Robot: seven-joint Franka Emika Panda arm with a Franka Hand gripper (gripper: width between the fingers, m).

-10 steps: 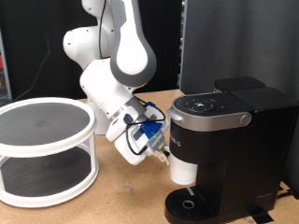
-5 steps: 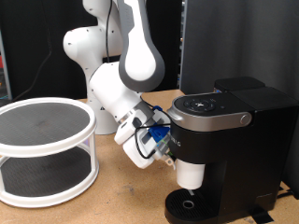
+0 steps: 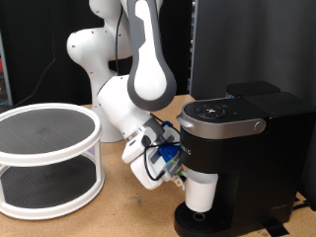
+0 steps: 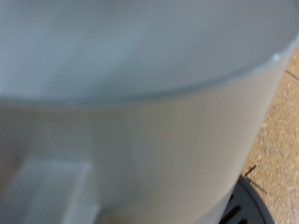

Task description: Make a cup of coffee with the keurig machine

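— How did the cup (image 3: pixel 200 191) stand, and where?

— Its long axis was upright. It sat under the brew head of the keurig machine (image 3: pixel 242 158), just over the round drip tray (image 3: pixel 197 219).

— And the gripper (image 3: pixel 181 178)?

— It was at nine o'clock of the cup, pinching it. In the wrist view the white wall (image 4: pixel 140 112) filled almost everything.

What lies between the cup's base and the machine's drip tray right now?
Nothing visible: in the exterior view the cup, at the gripper, hangs just above the drip tray.
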